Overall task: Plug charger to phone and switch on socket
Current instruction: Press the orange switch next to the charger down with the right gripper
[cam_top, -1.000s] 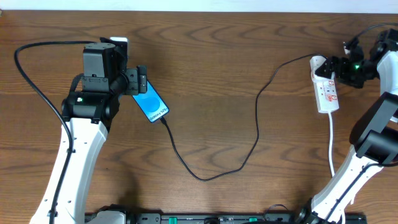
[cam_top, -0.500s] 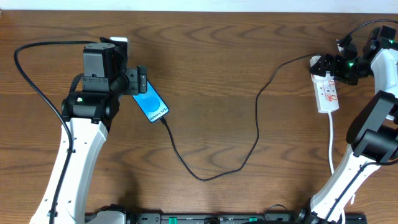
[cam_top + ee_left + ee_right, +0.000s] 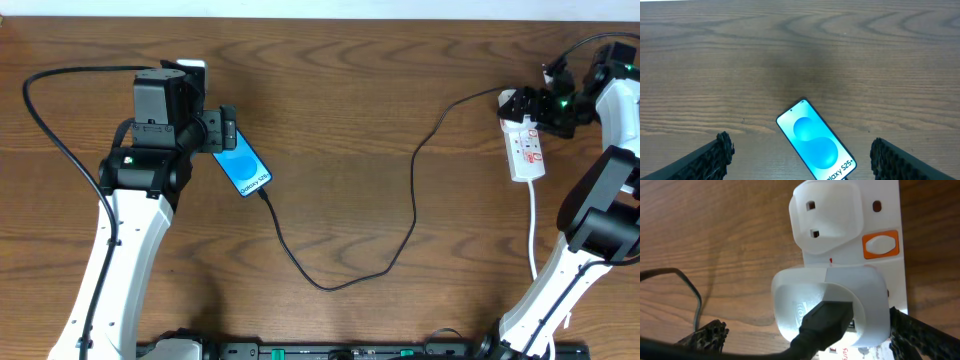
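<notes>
Left gripper (image 3: 800,152): jaws spread wide, nothing held. In the wrist view both dark fingertips (image 3: 722,150) sit at the lower corners of the frame, with bare wood around them.

The phone (image 3: 817,145) lies flat on the table (image 3: 340,90) below the gap between them, touching neither finger. Its screen is lit blue and it lies at a diagonal. This view cuts off the phone's lower end.

The overhead view shows that end. The small tip of the charger (image 3: 415,210) meets the phone's bottom edge there. Whether it is fully seated I cannot tell. The phone is in the left half of the table, nearer the far edge than the near one. From it the black cable runs toward the near edge, loops back up mid-table and goes on to the far-right corner.

Right gripper (image 3: 815,335): jaws also spread wide, nothing clamped. Its fingertips stand on either side of a white adapter (image 3: 790,300) plugged into the socket (image 3: 885,200). A black lead (image 3: 825,322) comes out of the adapter.

Only the right wrist view shows the orange rocker switch (image 3: 881,246) beside a raised outlet face with two square holes (image 3: 827,215). Its on or off position I cannot read.

Overhead, the socket is a white strip lying along the right edge near the far corner. Its white cord (image 3: 533,230) trails toward the near edge.
</notes>
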